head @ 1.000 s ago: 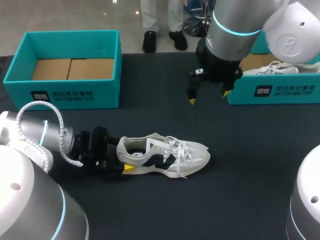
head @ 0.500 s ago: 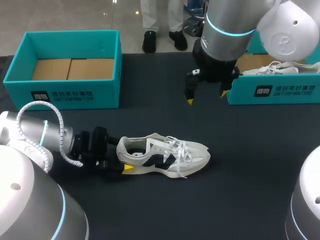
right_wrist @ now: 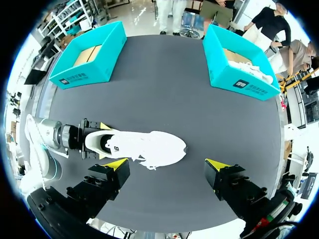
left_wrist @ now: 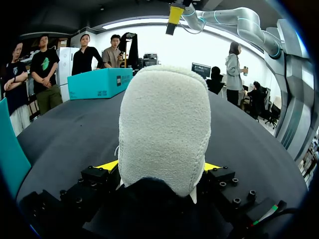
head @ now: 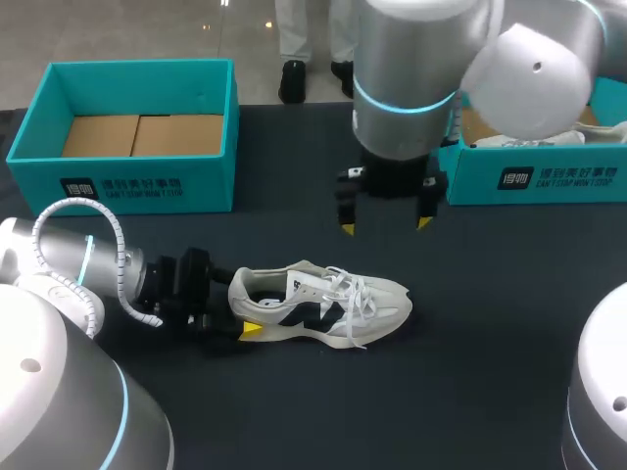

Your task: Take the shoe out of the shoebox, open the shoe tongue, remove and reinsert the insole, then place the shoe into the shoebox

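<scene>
Robot lab: L arm (head: 78, 269), R arm (head: 402, 59), blk table (head: 490, 392).

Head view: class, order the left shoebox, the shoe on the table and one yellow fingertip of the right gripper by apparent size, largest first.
1. left shoebox
2. shoe
3. yellow fingertip of the right gripper, clearly smallest, even though it hovers above the table, nearer the camera.

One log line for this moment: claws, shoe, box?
left claw: shut on shoe heel | right claw: open, raised over table, clear of shoe | shoe: upright on table | left shoebox: empty
</scene>
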